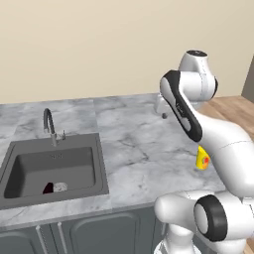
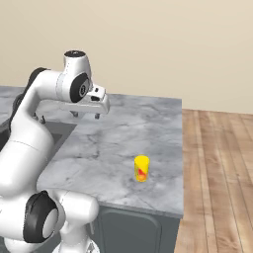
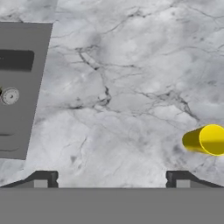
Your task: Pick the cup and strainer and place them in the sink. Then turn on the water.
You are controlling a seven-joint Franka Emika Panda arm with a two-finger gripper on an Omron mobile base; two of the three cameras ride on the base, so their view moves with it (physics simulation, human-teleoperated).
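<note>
The yellow cup [image 2: 142, 168] with its red-orange mark stands upright on the marble counter near the front edge; my arm partly covers the cup [image 1: 202, 159] in the left base view. My gripper [image 2: 85, 115] hangs open and empty above the counter, left of and behind the cup, between it and the sink [image 1: 99, 163]. In the hand view the cup [image 3: 205, 140] lies at the right edge, beyond the right fingertip [image 3: 181, 179]. On the sink floor lies a small dark red object beside the round grey drain. The dark arched tap [image 1: 49, 124] runs no water.
Marble countertop [image 2: 108, 148] stretches between sink and cup. The counter ends just right of the cup, with wooden floor [image 2: 217, 163] beyond. A beige wall backs the counter. Grey cabinet doors [image 1: 99, 233] sit below.
</note>
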